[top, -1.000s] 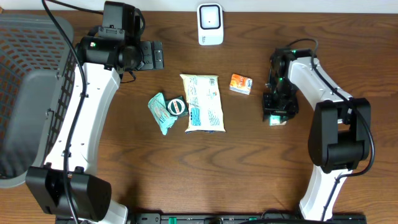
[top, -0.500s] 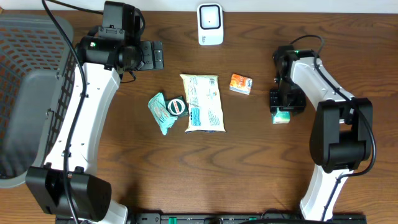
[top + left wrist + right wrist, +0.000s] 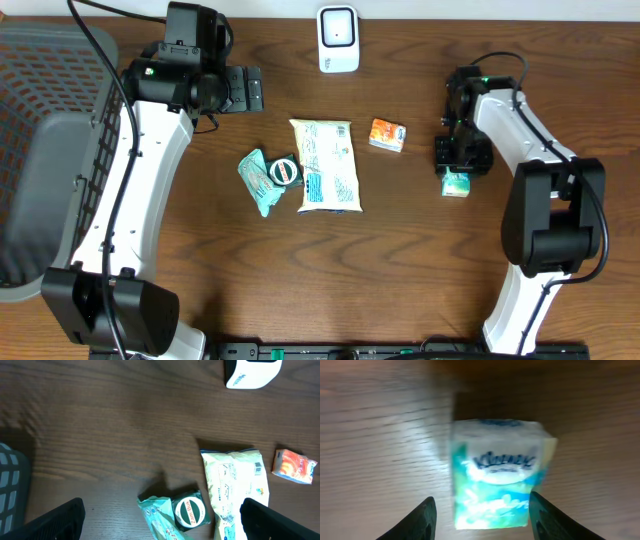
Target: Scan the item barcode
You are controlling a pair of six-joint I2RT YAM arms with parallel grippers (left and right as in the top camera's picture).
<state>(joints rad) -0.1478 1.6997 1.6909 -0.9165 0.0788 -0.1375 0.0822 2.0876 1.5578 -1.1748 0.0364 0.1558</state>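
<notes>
Pre-grasp step, probably: holds right pincer [image 3: 483,500] released over Kleenex tissue pack [image 3: 495,477] at 3 o'clock; left pincer [image 3: 161,507] released. Next: lower, clench, present to scanner [image 3: 338,40] at 12 o'clock.

table [image 3: 400,260]: dark brown, streaked wood grain
tissue box [image 3: 497,482]: white top with blue lettering; below it a blurred teal, green and pale blue print; pale yellow-green side
scanner [image 3: 338,38]: white body, grey panel on its face
small packet [image 3: 387,134]: orange, with white at one end
pouch [image 3: 325,165]: pale cream with green print and a black barcode
wrapper [image 3: 257,180]: teal, with pale markings
round disc [image 3: 189,511]: white face, red lettering, dark green rim
basket [image 3: 40,150]: dark grey mesh, lighter grey inside
left arm [image 3: 150,190]: white links, black joints
right arm [image 3: 520,120]: white links, black joints
left tool [image 3: 243,89]: black
right tool [image 3: 462,156]: black
</notes>
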